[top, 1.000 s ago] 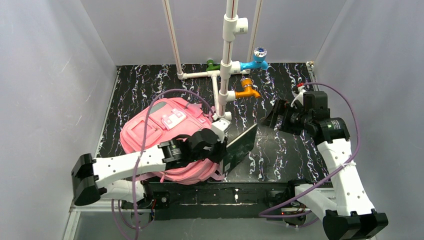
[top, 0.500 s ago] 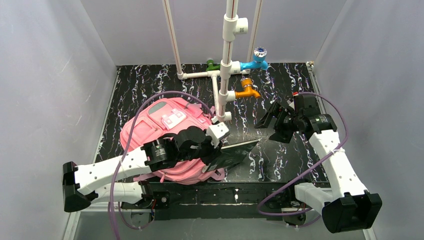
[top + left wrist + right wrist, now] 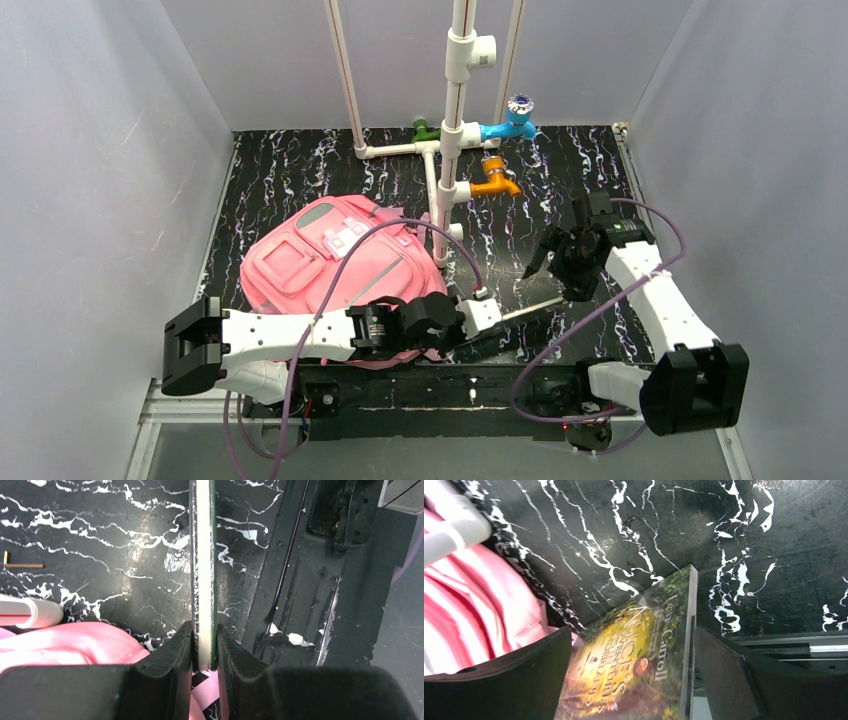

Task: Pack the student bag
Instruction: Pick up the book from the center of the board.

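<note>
The student bag (image 3: 335,262) is a big pink backpack lying on the black marbled table, left of centre. My left gripper (image 3: 487,320) is at the bag's near right corner, shut on a thin book (image 3: 528,311) that shows edge-on and reaches right. In the left wrist view the book's pale page edge (image 3: 202,565) sits clamped between my black fingers (image 3: 175,652), with the bag (image 3: 75,642) at the left. My right gripper (image 3: 553,275) is open above the book's far end. In the right wrist view its jaws stand apart on either side of the book's green-yellow cover (image 3: 639,665), without touching it.
A white pipe rig (image 3: 447,150) with green (image 3: 425,130), blue (image 3: 512,118) and orange (image 3: 492,183) taps stands at the back centre. Its lower pipe end (image 3: 449,530) lies close to the bag. The table's black front rail (image 3: 470,382) runs just below the book. Grey walls enclose the sides.
My left arm has swung down and to the right with the book, which was tilted up and now shows edge-on. My right gripper has moved down and nearer, over the book's end.
</note>
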